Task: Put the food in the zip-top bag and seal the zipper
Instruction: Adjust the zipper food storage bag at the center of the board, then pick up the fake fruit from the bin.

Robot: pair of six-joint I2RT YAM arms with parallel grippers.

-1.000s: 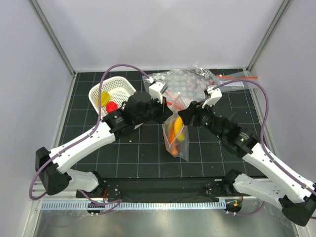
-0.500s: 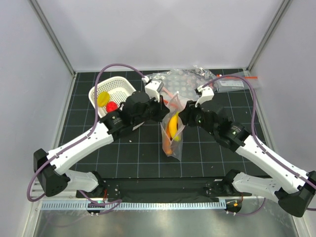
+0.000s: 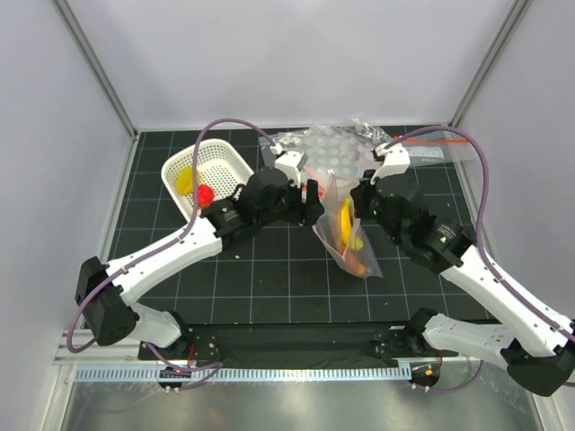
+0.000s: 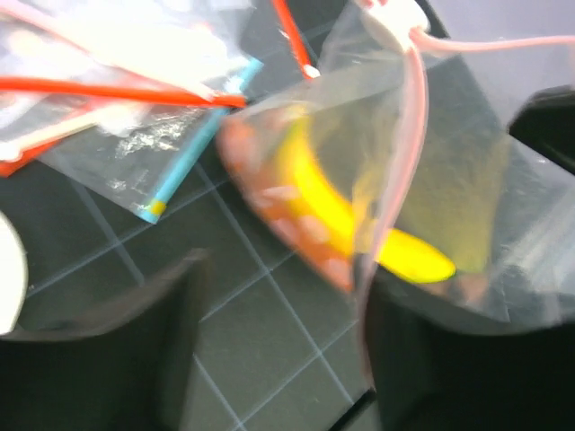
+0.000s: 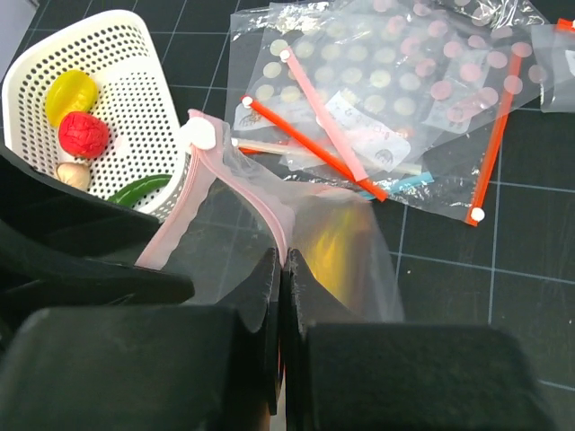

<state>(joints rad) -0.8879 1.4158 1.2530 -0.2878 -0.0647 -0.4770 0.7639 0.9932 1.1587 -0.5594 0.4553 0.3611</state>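
The clear zip-top bag (image 3: 349,235) hangs tilted over the mat between the two arms. Inside it are a yellow banana (image 4: 359,220) and an orange-brown hot dog (image 4: 269,202). My right gripper (image 5: 283,260) is shut on the pink zipper (image 5: 260,202) at the bag's mouth. My left gripper (image 4: 283,278) is open, and the bag's edge lies against its right finger (image 4: 431,359). A white basket (image 5: 144,81) holds a yellow round piece (image 5: 72,94), a red berry piece (image 5: 84,135), a beige egg (image 5: 72,173) and a green bit (image 5: 139,189).
Several spare clear bags (image 3: 346,148) with red strips lie heaped at the back of the black gridded mat (image 3: 269,278). The basket (image 3: 205,166) stands at the back left. Grey walls close in both sides and the rear.
My left gripper has opened and let go of the bag. My right gripper has shut on the zipper, and the bag has swung right and tilted.
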